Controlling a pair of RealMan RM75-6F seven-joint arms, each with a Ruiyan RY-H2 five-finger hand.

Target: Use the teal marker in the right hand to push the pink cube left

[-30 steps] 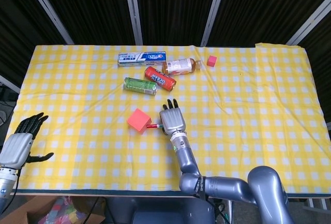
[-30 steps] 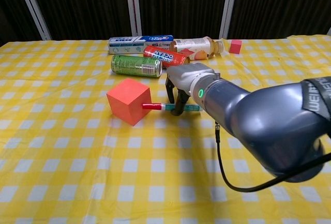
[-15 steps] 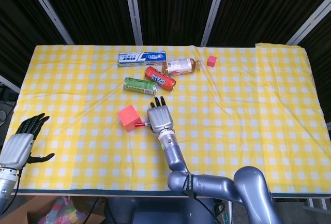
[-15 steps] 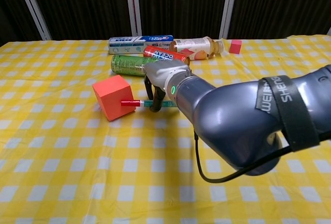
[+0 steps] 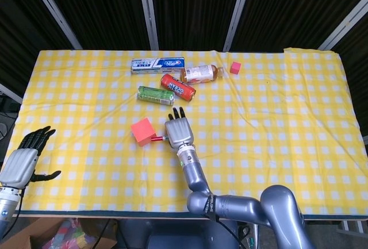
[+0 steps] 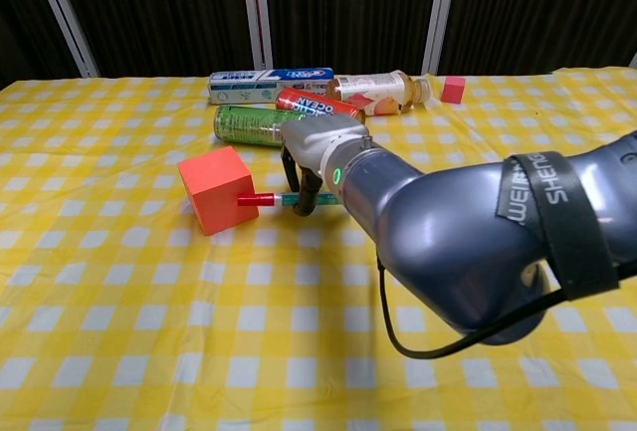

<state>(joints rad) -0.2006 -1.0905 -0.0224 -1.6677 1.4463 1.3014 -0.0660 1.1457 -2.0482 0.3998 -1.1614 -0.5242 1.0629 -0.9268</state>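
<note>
The pink cube (image 5: 142, 131) (image 6: 216, 189) sits on the yellow checked cloth, left of centre. My right hand (image 5: 179, 131) (image 6: 317, 152) is just to the right of it and grips the teal marker (image 6: 284, 198) level with the table. The marker's red cap (image 5: 156, 140) (image 6: 257, 198) points left and touches the cube's right face. My left hand (image 5: 26, 154) hangs off the table's left front corner, fingers apart and holding nothing; the chest view does not show it.
Behind the cube lie a green can (image 5: 155, 95) (image 6: 261, 124), a red can (image 5: 177, 87) (image 6: 318, 107), a bottle (image 5: 201, 73) (image 6: 378, 87) and a toothpaste box (image 5: 157, 64) (image 6: 269, 80). A small pink block (image 5: 235, 68) (image 6: 454, 90) sits at the back right.
Over the last second my right hand moved left with the marker and shoved the cube left. In the last half second the cube has barely moved.
</note>
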